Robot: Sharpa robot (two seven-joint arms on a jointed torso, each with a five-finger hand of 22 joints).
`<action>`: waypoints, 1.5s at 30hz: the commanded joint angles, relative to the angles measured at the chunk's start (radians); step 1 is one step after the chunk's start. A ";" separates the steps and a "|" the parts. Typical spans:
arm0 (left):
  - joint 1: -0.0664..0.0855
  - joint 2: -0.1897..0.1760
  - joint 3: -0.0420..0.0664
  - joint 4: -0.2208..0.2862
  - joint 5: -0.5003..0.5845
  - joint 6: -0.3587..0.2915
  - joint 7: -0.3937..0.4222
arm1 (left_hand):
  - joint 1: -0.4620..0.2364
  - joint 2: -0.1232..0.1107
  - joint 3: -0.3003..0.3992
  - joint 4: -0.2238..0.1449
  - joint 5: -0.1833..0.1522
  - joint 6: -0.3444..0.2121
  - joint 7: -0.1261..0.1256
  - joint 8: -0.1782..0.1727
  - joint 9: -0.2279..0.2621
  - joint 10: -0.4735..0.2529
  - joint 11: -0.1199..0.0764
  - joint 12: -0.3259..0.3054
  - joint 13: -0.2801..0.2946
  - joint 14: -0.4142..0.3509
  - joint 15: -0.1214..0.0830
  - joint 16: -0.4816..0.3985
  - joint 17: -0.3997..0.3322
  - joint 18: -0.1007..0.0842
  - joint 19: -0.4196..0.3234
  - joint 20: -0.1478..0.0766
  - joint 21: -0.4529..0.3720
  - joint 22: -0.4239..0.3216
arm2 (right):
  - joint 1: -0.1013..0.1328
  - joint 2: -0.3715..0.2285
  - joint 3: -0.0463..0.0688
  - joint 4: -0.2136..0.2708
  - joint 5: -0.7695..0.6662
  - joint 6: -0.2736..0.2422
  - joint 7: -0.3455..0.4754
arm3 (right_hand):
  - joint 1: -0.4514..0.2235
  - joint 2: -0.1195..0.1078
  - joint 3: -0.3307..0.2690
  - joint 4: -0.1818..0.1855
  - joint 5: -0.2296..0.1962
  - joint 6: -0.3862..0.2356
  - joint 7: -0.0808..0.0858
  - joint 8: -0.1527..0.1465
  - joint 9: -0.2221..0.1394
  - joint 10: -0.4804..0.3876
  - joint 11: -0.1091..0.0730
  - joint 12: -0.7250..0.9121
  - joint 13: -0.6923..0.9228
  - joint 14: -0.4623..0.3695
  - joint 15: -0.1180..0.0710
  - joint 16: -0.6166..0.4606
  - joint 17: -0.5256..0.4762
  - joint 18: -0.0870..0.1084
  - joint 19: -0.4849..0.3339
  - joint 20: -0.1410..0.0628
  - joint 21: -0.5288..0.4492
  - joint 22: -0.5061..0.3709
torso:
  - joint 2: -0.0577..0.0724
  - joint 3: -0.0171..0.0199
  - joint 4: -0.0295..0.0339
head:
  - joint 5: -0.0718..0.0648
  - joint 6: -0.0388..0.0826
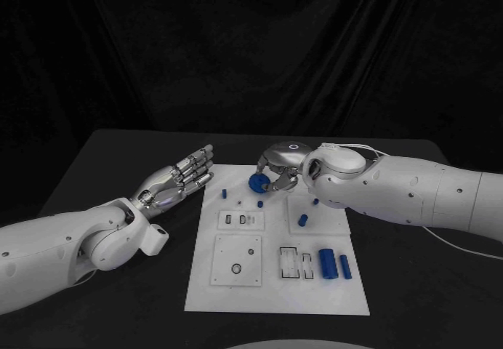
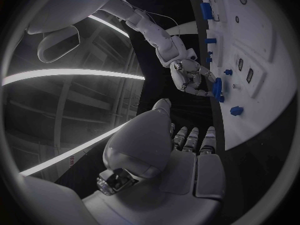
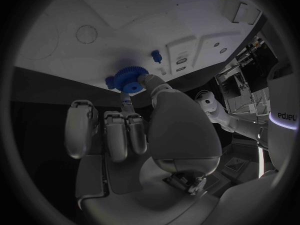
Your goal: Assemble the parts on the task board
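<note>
The white task board (image 1: 278,291) lies in the middle of the black table. My right hand (image 1: 281,166) hovers over the board's far edge and pinches a blue gear (image 1: 258,181) between thumb and finger. The right wrist view has the gear (image 3: 129,79) at my fingertips, just above the board (image 3: 125,25) and near a small blue peg (image 3: 155,56). My left hand (image 1: 178,178) is beside the board's far left corner, fingers stretched out and apart, holding nothing. In the left wrist view my left hand (image 2: 181,150) faces the right hand (image 2: 190,75) and its gear (image 2: 217,89).
Blue pegs stand on the board at its far left (image 1: 223,193) and right of middle (image 1: 302,219). Two blue cylinders (image 1: 327,263) lie near the board's right edge. Recessed slots (image 1: 294,262) and a square plate with a hole (image 1: 237,260) take up the near half.
</note>
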 commanded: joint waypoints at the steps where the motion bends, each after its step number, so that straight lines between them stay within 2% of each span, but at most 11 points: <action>1: -0.001 0.004 0.001 0.000 0.000 0.011 0.010 | 0.002 0.005 0.005 0.001 0.004 0.002 0.007 0.006 0.001 -0.002 0.008 -0.007 -0.001 0.000 0.008 -0.004 -0.001 0.010 0.003 0.007 -0.002 0.000 | -0.005 0.010 0.001 -0.008 -0.017 0.017 0.005 | -0.011 -0.002 0.008 -0.001 -0.001 0.041 -0.047 0.047 0.275 0.108 0.009 0.003 0.263 0.105 0.007 0.003 0.263 -0.010 -0.003 0.008 -0.008 0.193 | 0.001 0.0006 -0.0007 | 0.002 -0.002; 5: -0.001 0.006 0.001 -0.002 0.000 0.012 0.009 | 0.002 0.005 0.005 0.001 0.004 0.002 0.007 0.006 0.001 -0.002 0.008 -0.007 -0.001 0.000 0.008 -0.004 -0.001 0.010 0.003 0.007 -0.002 0.000 | -0.007 0.021 0.001 -0.019 -0.018 0.026 0.001 | -0.012 -0.005 0.016 -0.002 -0.004 0.032 -0.041 0.030 0.270 0.108 0.015 0.003 0.263 0.105 0.013 0.003 0.263 -0.008 -0.008 0.012 -0.019 0.190 | 0.000 0.0002 -0.0024 | 0.003 -0.003; 12: -0.001 0.011 0.001 -0.004 0.000 0.014 0.008 | 0.001 0.005 0.006 0.001 0.004 0.004 0.008 0.006 0.001 -0.002 0.009 -0.007 -0.001 0.000 0.008 -0.004 -0.001 0.010 0.003 0.007 -0.002 0.000 | -0.011 0.039 0.001 -0.041 -0.035 0.040 -0.013 | -0.017 -0.013 0.036 -0.004 -0.022 -0.019 -0.016 -0.030 0.252 0.108 0.037 0.003 0.263 0.105 0.032 0.003 0.263 0.000 -0.030 0.030 -0.057 0.179 | -0.001 0.0003 -0.0019 | 0.002 -0.002; 16: -0.001 0.011 0.001 -0.004 0.000 0.015 0.008 | 0.001 0.005 0.006 0.001 0.004 0.004 0.008 0.006 0.001 -0.002 0.009 -0.007 -0.001 0.000 0.008 -0.004 -0.001 0.010 0.003 0.007 -0.002 0.000 | -0.012 0.043 0.001 -0.046 -0.044 0.040 -0.018 | -0.014 -0.015 0.049 -0.010 -0.031 -0.068 -0.013 -0.068 0.242 0.108 0.028 0.003 0.263 0.105 0.028 0.003 0.263 0.007 -0.046 0.032 -0.084 0.171 | -0.001 0.0007 -0.0024 | 0.005 -0.005; 19: -0.001 0.010 0.001 -0.004 0.000 0.015 0.007 | 0.001 0.005 0.006 0.001 0.004 0.004 0.008 0.006 0.001 -0.002 0.009 -0.007 -0.001 0.000 0.008 -0.004 -0.001 0.010 0.003 0.007 -0.002 0.000 | -0.013 0.045 0.001 -0.048 -0.048 0.041 -0.021 | -0.017 -0.015 0.061 -0.012 -0.038 -0.130 -0.012 -0.109 0.224 0.108 0.024 0.003 0.263 0.105 0.024 0.003 0.263 0.011 -0.057 0.028 -0.102 0.167 | -0.001 0.0002 -0.0025 | 0.005 -0.006; 26: -0.001 0.013 0.001 -0.006 0.000 0.018 0.006 | 0.000 0.005 0.007 0.000 0.004 0.006 0.009 0.007 0.002 -0.002 0.010 -0.007 -0.001 0.000 0.009 -0.004 -0.001 0.010 0.003 0.008 -0.002 0.000 | -0.013 0.047 0.001 -0.048 -0.051 0.051 -0.030 | -0.016 -0.011 0.072 -0.016 -0.033 -0.173 -0.014 -0.115 0.202 0.108 0.023 0.003 0.263 0.105 0.023 0.003 0.263 0.011 -0.059 0.027 -0.107 0.166 | 0.000 0.0004 -0.0027 | 0.003 -0.007; 34: -0.001 0.015 0.001 -0.008 0.000 0.019 0.005 | 0.000 0.005 0.007 0.000 0.004 0.008 0.011 0.007 0.002 -0.002 0.011 -0.007 -0.001 0.000 0.010 -0.004 -0.001 0.010 0.003 0.009 -0.002 0.000 | -0.013 0.047 0.001 -0.047 -0.051 0.051 -0.028 | -0.022 -0.011 0.075 -0.019 -0.035 -0.219 -0.018 -0.115 0.174 0.108 0.019 0.003 0.263 0.105 0.020 0.003 0.263 0.013 -0.063 0.024 -0.116 0.164 | -0.001 0.0007 -0.0028 | 0.004 -0.002; 40: -0.001 0.010 0.001 -0.006 0.000 0.019 0.004 | 0.000 0.005 0.007 0.000 0.004 0.008 0.011 0.007 0.002 -0.002 0.011 -0.007 -0.001 0.000 0.010 -0.004 -0.001 0.010 0.003 0.009 -0.002 0.000 | -0.013 0.031 0.001 -0.036 -0.051 0.009 -0.013 | -0.023 -0.010 0.076 -0.019 -0.033 -0.219 -0.019 -0.113 0.172 0.108 0.019 0.003 0.263 0.105 0.019 0.003 0.263 0.013 -0.062 0.024 -0.115 0.164 | -0.003 0.0004 -0.0048 | 0.010 -0.008; 45: -0.001 0.002 0.001 -0.002 0.000 0.016 0.004 | 0.000 0.005 0.007 0.000 0.004 0.008 0.011 0.007 0.002 -0.002 0.011 -0.007 -0.001 0.000 0.010 -0.004 -0.001 0.010 0.003 0.009 -0.002 0.000 | 0.000 -0.015 0.002 0.008 -0.051 -0.056 0.000 | -0.017 -0.009 0.083 -0.025 -0.017 -0.203 -0.022 -0.105 0.165 0.108 0.015 0.003 0.263 0.105 0.016 0.003 0.263 0.010 -0.055 0.021 -0.104 0.167 | -0.005 -0.0003 -0.0091 | 0.013 -0.001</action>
